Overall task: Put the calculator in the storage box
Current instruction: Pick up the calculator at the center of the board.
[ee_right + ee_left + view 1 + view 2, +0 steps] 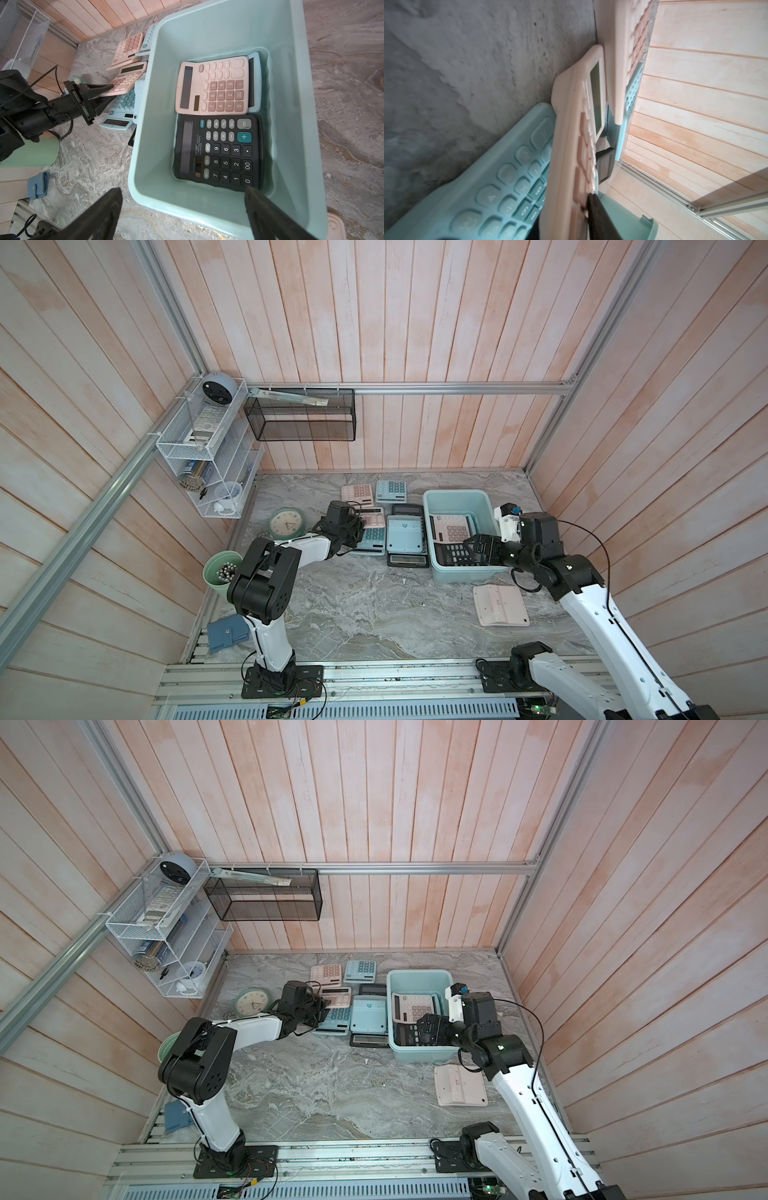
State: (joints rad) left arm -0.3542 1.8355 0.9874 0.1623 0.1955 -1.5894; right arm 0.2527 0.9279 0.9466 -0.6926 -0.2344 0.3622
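— Pink plastic sits in the left gripper [112,92]: its jaws are pinched on one edge of the pink calculator [131,80], at twelve o'clock on the table [353,614], counting the far wall as twelve.
— Why the edge?
— It lies overlapping a teal calculator [500,187], so that side is propped and a finger fits beneath. Gripped, I judge, but not yet carried.
— And the storage box [457,502]?
— At two o'clock. The right gripper [182,207] hangs over its near rim, jaws spread wide and empty, likely waiting out of the way.
— Count them.
— Three in the box: a pink boxed calculator [214,87], a black boxed calculator [220,151] at its six, a teal boxed calculator [255,83] mostly hidden beneath the pink. Eight on the table, I think. Three pink: the held one, a rear pink calculator [357,492], a face-down pink calculator [500,605] at four o'clock. Three teal: the propping one, a rear teal calculator [390,490], a face-down teal calculator [405,535]. Two black: a far black calculator [407,509] and a near black calculator [408,560], both poking out from under that last.
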